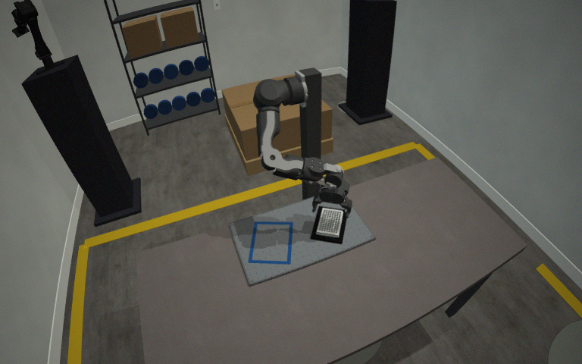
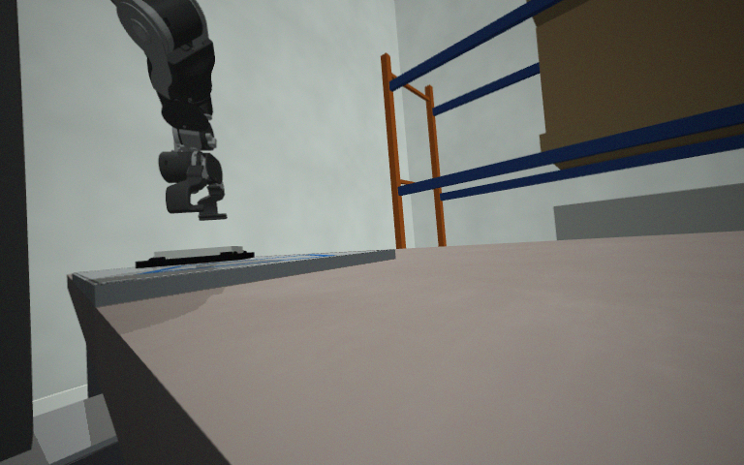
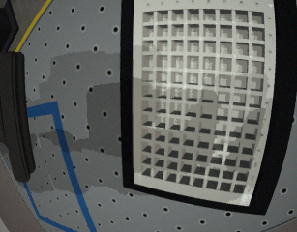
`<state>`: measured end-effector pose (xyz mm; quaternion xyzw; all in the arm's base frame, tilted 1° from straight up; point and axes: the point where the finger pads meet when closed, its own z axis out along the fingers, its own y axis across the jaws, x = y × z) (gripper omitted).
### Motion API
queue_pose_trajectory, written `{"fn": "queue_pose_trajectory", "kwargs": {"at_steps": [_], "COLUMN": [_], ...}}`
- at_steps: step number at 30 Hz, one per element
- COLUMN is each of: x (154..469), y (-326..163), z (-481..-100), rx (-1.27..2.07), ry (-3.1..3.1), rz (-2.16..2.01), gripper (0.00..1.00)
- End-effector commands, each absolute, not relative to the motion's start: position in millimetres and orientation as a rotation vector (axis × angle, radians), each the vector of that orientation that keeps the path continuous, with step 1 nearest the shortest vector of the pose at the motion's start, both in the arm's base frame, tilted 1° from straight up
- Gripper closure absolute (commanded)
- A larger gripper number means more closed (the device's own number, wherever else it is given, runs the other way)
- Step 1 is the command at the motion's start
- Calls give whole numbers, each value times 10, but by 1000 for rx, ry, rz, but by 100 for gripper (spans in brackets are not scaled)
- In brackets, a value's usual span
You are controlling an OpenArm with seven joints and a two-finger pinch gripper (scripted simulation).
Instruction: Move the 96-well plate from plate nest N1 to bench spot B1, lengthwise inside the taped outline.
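Observation:
The white 96-well plate (image 1: 330, 221) (image 2: 197, 251) (image 3: 201, 99) sits flat, wells up, in the black plate nest N1 (image 1: 326, 239) (image 2: 151, 264) (image 3: 127, 121). My gripper (image 1: 332, 211) (image 2: 212, 216) is open and empty, above the nest with a clear gap over the plate. In the wrist view only one finger (image 3: 14, 121) shows, at the left edge; the other is out of view. The blue taped outline B1 (image 1: 290, 243) (image 3: 67, 150) lies on the deck to the left of the nest in the top view, with nothing inside it but shadow.
The grey perforated deck (image 1: 305, 255) (image 2: 237, 283) (image 3: 102, 39) carries the nest and the outline, and lies at the edge of the brown table (image 1: 398, 270) (image 2: 450, 345). The arm's black post (image 1: 312, 130) stands behind it. Boxes, shelves and dark pillars stand away from the table.

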<state>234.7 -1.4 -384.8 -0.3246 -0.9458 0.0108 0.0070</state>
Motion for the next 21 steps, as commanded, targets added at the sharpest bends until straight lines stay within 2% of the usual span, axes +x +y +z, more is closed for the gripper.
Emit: {"fn": "queue_pose_trajectory", "kwargs": {"at_steps": [1, 3, 15, 21], "x": [2326, 2331, 2331, 2326], "y": [-10, -14, -14, -15], "z": [-4027, -4247, -4247, -4373], "rx": [-987, -988, -988, -988], "ry": [-2965, -2965, -2965, -2964], "rz": [15, 14, 14, 14], "gripper": [23, 23, 23, 23]}}
